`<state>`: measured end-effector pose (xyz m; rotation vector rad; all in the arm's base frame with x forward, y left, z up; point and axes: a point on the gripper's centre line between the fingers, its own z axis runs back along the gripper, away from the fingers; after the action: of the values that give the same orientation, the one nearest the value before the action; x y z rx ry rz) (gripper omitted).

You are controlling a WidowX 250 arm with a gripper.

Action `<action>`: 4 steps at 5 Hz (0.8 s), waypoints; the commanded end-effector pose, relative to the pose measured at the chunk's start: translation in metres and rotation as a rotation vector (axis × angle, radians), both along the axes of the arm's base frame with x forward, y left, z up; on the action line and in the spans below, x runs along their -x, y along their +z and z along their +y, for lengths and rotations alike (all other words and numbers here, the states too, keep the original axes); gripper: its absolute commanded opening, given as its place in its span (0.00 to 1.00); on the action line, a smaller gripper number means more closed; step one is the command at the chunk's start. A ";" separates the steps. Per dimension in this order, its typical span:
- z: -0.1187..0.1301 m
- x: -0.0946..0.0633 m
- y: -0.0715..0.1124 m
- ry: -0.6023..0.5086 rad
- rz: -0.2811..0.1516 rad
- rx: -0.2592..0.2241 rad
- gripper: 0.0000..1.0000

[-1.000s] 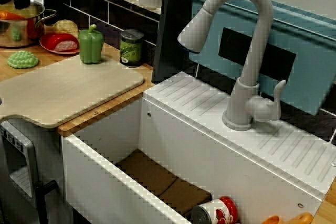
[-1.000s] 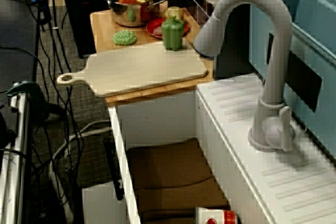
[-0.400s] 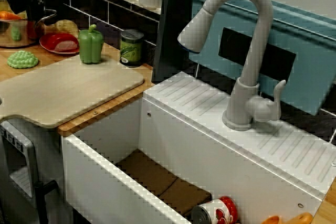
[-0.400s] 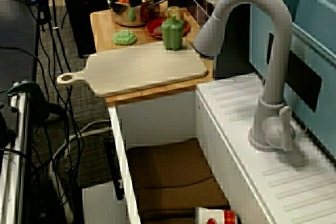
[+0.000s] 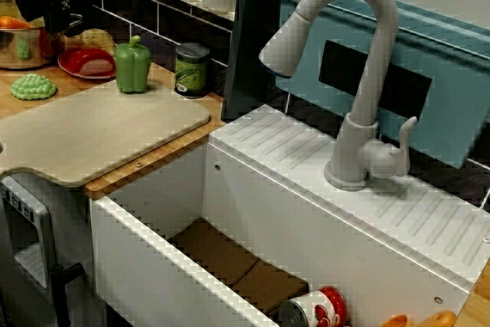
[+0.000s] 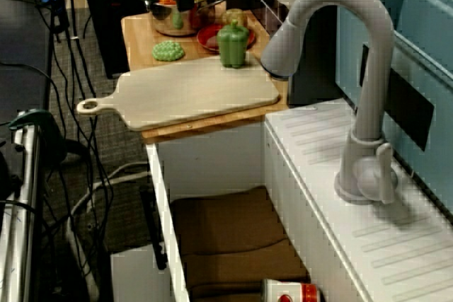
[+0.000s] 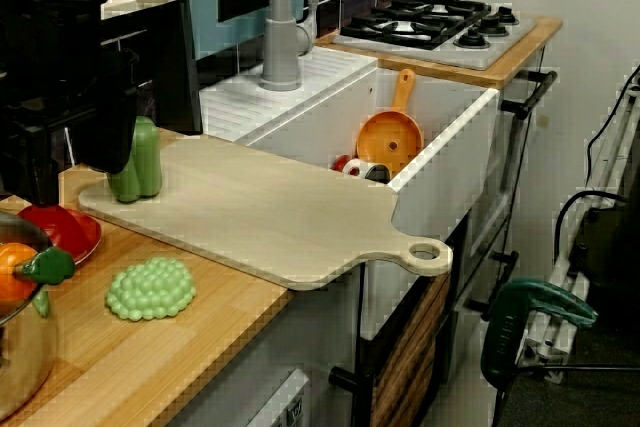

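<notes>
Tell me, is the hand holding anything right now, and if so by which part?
Nothing that shows: the hand hangs by the pot, fingers apart, and the gap between them looks empty.

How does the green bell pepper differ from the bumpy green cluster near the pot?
The smooth green bell pepper stands tall and upright at the back edge of the pale wooden cutting board. The bumpy pale-green cluster lies low and flat on the bare wooden counter. The pepper is darker green and the cluster is lighter. Both are green produce shapes.
</notes>
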<state>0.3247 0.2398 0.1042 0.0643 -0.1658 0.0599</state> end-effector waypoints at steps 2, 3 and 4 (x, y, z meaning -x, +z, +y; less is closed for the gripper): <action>-0.023 -0.006 0.014 -0.013 -0.024 -0.061 1.00; -0.024 -0.011 0.013 -0.011 -0.023 -0.069 1.00; -0.023 -0.017 0.012 -0.008 -0.020 -0.073 1.00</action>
<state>0.3399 0.2127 0.0967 0.1093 -0.1441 0.0457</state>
